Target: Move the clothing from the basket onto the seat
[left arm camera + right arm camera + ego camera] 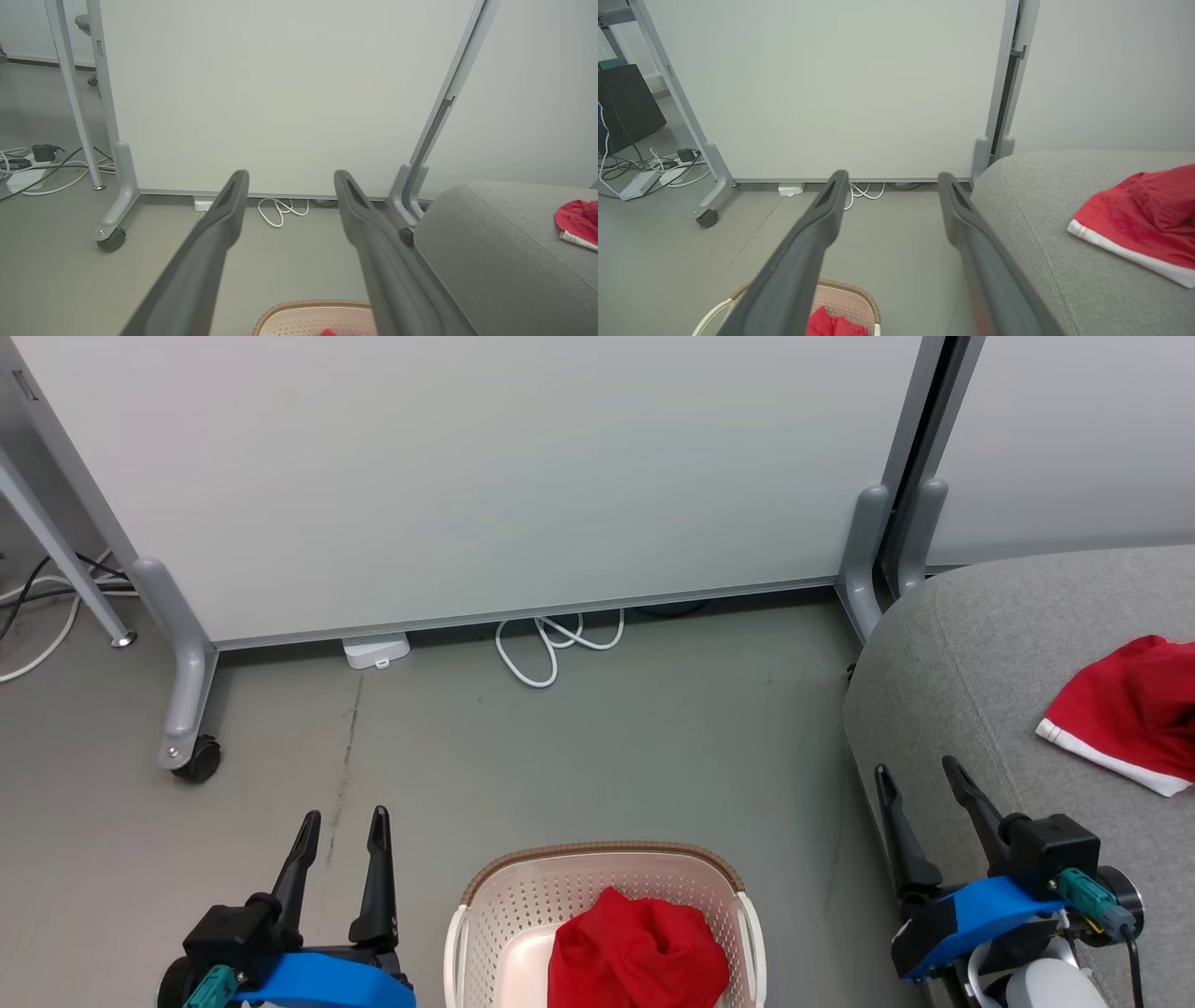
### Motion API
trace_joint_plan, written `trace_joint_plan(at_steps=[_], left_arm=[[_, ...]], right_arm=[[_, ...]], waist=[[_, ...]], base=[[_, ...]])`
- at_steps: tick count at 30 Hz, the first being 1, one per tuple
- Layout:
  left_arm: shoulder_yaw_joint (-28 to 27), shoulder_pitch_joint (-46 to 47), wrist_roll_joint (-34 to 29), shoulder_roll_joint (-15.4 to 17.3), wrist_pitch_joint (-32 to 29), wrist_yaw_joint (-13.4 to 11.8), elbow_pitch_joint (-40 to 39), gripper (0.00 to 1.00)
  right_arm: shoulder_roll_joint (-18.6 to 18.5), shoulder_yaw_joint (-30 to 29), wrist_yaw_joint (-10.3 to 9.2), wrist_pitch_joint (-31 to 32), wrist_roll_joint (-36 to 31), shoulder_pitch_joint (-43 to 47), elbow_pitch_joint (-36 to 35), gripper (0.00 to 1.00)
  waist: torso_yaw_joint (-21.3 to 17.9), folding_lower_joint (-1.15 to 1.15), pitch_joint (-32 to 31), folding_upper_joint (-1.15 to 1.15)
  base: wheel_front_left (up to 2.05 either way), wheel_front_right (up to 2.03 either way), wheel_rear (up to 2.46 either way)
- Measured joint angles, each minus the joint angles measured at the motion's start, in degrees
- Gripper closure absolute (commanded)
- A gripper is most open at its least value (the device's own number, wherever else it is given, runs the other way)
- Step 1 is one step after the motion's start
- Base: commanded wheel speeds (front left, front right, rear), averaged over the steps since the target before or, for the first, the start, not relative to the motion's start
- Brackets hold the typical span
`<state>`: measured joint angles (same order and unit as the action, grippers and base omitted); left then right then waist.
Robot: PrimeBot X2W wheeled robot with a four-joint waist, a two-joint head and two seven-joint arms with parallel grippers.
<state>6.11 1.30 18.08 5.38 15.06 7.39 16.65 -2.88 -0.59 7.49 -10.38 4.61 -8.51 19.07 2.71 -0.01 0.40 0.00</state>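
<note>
The left pincer (345, 815) is seen at the lower left of the head view, its two long dark fingers spread wide and nothing held between them. The right pincer (917, 767) is seen at the lower right, likewise spread wide and empty, poised just over the near edge of the large light grey upholstered seat (962, 653).

Between the two, at the bottom centre, the cream-white perforated plastic basket (607, 851) with a brown braided rim is set on the grey floor (607, 747). A bright red crumpled garment (635, 952) is heaped inside it, toward its right half. A second red garment with a white hem (1134, 709) is spread on the seat at the right edge of the frame, so the task is judged partly done.

Several failures are to be guarded against. Only a loose fold might be pinched, so that the cloth slips free over the floor. A fingertip might be caught in the perforated wall or under the rim, so that the basket is dragged or tipped. Cloth released on the seat's rounded edge might slide off.

The heaped garment is bunched into a mound, and no long axis can be told. The garment on the seat is laid diagonally, its white hem turned toward the lower left and running from centre right down to lower right
</note>
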Motion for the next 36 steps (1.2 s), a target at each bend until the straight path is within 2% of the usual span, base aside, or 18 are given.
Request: trace_joint_plan(at_steps=[13,20,26,36], left_arm=[[0.5,0.4,0.0,-0.4,0.0,0.0,-0.1,0.00],[2.3,2.5,0.2,-0.2,0.0,0.0,-0.5,0.00],[5.9,7.9,0.6,0.8,0.0,0.0,0.9,0.00],[13.4,17.4,2.5,2.0,0.0,0.0,8.0,0.00]], right_arm=[[0.0,0.3,0.00,0.3,0.4,-0.1,-0.9,0.00],[0.0,1.0,0.00,0.2,0.4,-1.5,-2.2,0.00],[0.0,1.2,0.00,0.0,-0.1,-5.1,-5.1,0.00],[0.0,2.8,0.00,-1.1,0.6,-11.3,-7.3,0.00]], waist=[[-0.4,0.00,1.7,0.00],[-1.0,0.01,5.0,0.00],[-2.0,0.01,11.0,0.00],[-5.5,0.02,23.7,0.00]], base=[[0.00,0.00,0.00],[0.00,0.00,0.00],[0.00,0.00,0.00],[0.00,0.00,0.00]])
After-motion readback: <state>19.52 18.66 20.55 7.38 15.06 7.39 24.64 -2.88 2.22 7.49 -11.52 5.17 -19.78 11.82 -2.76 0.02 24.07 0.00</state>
